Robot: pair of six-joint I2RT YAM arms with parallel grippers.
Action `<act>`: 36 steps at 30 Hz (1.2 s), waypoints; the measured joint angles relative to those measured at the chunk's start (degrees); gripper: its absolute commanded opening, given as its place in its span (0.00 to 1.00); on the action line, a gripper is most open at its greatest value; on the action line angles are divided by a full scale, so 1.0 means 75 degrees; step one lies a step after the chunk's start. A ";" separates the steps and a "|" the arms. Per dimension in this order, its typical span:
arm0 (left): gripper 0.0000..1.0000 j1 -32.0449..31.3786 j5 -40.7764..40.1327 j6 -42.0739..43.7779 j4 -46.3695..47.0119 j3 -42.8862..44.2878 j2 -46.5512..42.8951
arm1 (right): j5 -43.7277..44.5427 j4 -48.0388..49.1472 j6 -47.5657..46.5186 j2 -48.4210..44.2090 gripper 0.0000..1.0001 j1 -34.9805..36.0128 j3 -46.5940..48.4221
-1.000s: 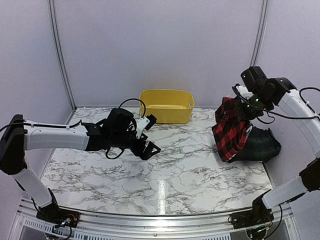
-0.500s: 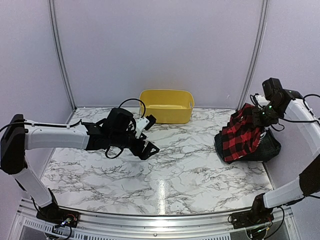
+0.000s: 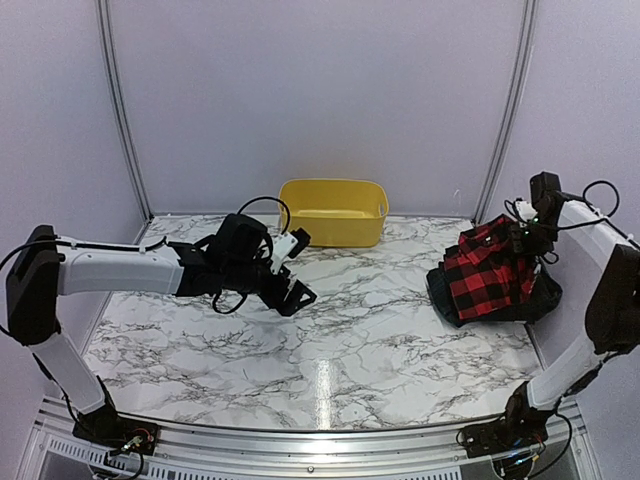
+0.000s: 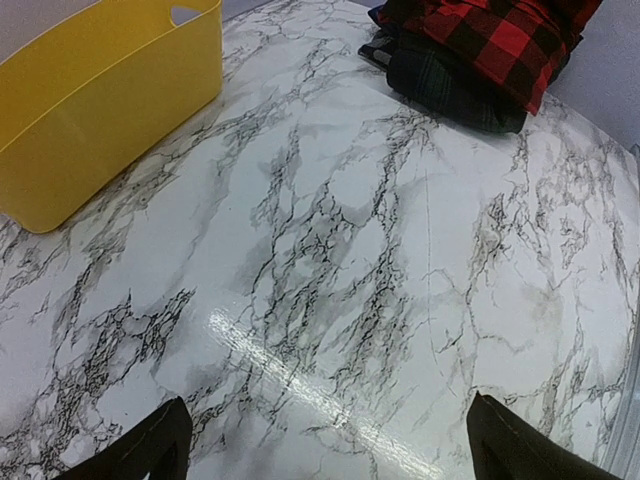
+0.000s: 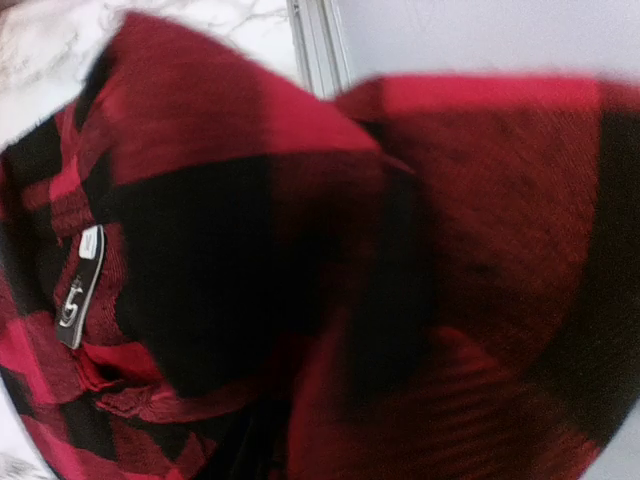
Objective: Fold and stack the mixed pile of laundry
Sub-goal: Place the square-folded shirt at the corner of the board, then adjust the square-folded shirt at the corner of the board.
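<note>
Under right tool (image 3: 526, 236), red-checked garment (image 3: 488, 278)

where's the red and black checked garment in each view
top external: red-and-black checked garment at the table's right side, lying on a dark garment.
left wrist: top right corner, on that dark garment.
right wrist: fills nearly the whole frame, white label at left.
shared landmark: the marble table, only a sliver top left in the right wrist view.
</note>
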 measured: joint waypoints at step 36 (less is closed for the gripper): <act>0.99 0.1478 -0.0417 -0.2130 0.0023 -0.0020 0.0166 | -0.1853 0.0769 0.1883 0.1003 0.98 -0.1719 -0.0755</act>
